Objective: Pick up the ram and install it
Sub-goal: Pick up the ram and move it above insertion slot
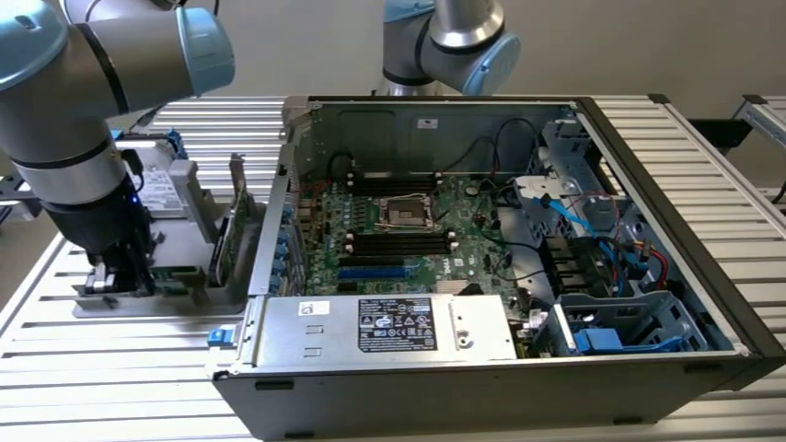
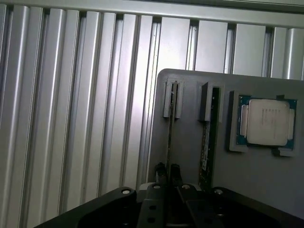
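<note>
You're pinching the ram between the gripper fingers; it's standing edge-on in the grey tray at the exterior view's left. Lifting tilted is risking it binding in its slot. Swinging right is risking clipping the case wall.

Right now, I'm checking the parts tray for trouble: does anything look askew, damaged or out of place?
Nothing stands out. On the tray, the ram in the gripper and the second stick stand straight in their slots, and the processor sits square in its holder.
</note>
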`<state>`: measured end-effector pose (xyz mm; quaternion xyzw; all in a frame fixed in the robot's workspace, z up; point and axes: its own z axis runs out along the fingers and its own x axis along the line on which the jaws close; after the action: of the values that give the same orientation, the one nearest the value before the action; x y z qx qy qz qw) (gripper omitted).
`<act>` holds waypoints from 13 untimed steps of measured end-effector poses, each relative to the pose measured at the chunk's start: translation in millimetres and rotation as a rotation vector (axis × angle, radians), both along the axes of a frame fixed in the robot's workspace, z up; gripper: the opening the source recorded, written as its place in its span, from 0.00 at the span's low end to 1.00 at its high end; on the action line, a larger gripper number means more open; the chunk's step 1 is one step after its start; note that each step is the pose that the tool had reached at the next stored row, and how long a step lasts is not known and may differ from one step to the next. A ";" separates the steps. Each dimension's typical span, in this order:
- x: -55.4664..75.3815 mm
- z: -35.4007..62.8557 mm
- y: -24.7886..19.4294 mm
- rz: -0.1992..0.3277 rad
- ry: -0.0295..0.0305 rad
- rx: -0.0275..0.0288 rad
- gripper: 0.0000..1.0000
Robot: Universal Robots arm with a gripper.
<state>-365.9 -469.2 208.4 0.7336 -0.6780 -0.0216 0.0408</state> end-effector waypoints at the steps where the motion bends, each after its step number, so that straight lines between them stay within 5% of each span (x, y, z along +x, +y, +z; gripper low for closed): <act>1: 0.2 1.2 0.0 0.000 -0.0001 0.0001 0.14; 13: 2.4 26.8 0.0 0.000 0.0000 0.0013 0.14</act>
<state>-363.5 -469.2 235.2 0.7336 -0.6780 -0.0220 0.0403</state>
